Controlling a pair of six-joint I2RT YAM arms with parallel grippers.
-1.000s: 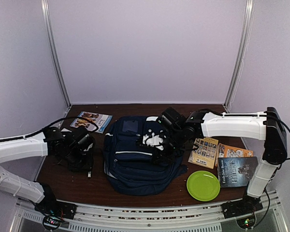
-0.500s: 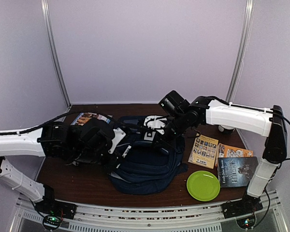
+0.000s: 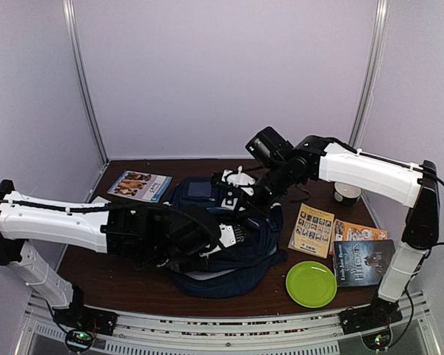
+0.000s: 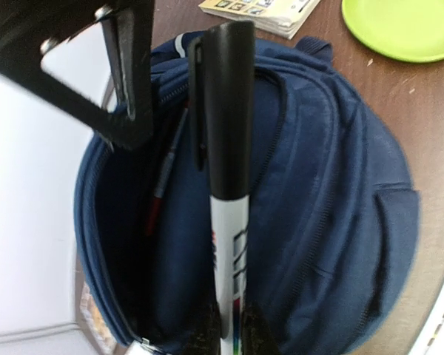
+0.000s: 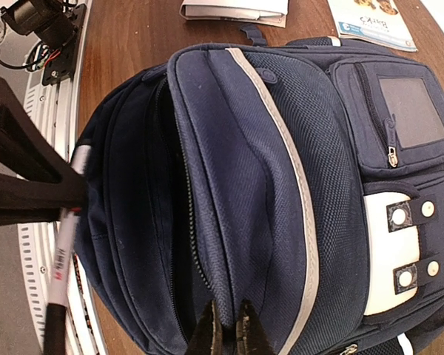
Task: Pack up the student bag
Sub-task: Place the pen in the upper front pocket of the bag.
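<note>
A: Top view: a second ago we had the left gripper (image 3: 223, 237) parked left of the student bag (image 3: 244, 262). It had since swung over the bag's near end. The right gripper (image 3: 240, 185) had hauled the far flap up.
B: Left wrist?
A: Fingers were clamped on a marker (image 4: 229, 148), cap aimed at the open pocket. A red pen (image 4: 159, 196) already lay inside.
B: Right wrist?
A: Jaws were pinched on the flap edge, holding the mouth open. The bag sat mid-table (image 3: 118, 288). We judged the marker lined up but not yet inside.
</note>
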